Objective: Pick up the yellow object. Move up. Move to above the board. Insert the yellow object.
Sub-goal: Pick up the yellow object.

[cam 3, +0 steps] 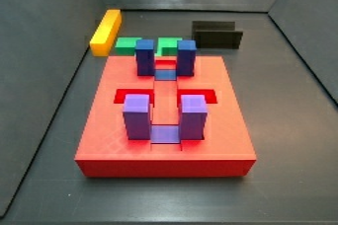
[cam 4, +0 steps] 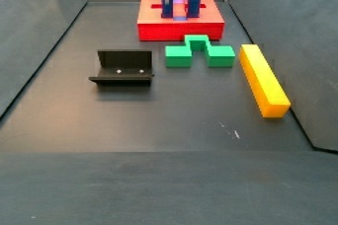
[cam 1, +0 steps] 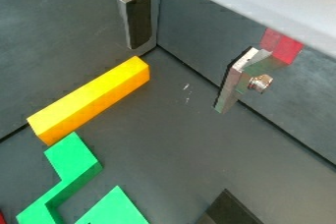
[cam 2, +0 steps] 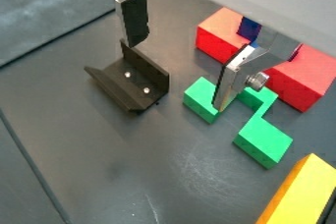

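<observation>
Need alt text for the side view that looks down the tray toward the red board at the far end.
A yellow object lies flat on the dark tray floor, right of the green blocks. The red board with upright posts sits at the far end, the fixture to the left. The gripper is hardly visible here.

Bar beside blocks, board behind

A lab test rig: a bare grey tray floor with walls and a bolted fixture.
</observation>
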Robot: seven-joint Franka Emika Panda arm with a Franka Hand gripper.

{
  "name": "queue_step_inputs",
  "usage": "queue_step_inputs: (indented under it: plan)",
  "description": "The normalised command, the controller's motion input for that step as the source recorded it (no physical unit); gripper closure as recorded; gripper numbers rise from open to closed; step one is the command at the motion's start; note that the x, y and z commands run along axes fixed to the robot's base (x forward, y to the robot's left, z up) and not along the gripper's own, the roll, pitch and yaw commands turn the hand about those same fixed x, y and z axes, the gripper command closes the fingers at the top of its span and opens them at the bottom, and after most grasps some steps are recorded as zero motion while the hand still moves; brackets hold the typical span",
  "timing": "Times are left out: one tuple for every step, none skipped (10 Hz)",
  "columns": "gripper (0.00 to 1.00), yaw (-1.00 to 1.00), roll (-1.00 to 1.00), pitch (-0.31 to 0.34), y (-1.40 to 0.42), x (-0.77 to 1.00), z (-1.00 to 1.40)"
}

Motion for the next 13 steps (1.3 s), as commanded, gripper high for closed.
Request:
queue_step_inputs:
  plan:
    - [0.0,0.0,0.0,0.0,0.0,0.08,-0.08]
    - [0.0,-0.01,0.0,-0.21,-0.31,-0.19,-0.64]
    - [0.0,-0.05,0.0,-0.25,-0.34,-0.55,-0.73]
    - [0.0,-0.05,0.01,-0.233,-0.21,-0.69,-0.77]
    - [0.0,-0.02,0.03,-0.211,-0.04,-0.77,-0.82]
    - [0.0,0.0,0.05,-0.219,0.0,-0.73,-0.83]
    - [0.0,0.0,0.06,-0.207,0.0,-0.71,-0.79]
    - [0.0,0.0,0.1,-0.163,0.0,-0.7,-0.63]
    - [0.0,0.0,0.12,-0.107,0.0,-0.63,-0.54]
    - [0.0,0.0,0.1,-0.096,0.0,-0.59,-0.45]
    - [0.0,0.0,0.06,-0.104,0.0,-0.45,-0.32]
    - [0.0,0.0,0.05,-0.061,0.0,-0.26,-0.18]
    - [0.0,0.0,0.01,-0.044,0.0,-0.12,-0.13]
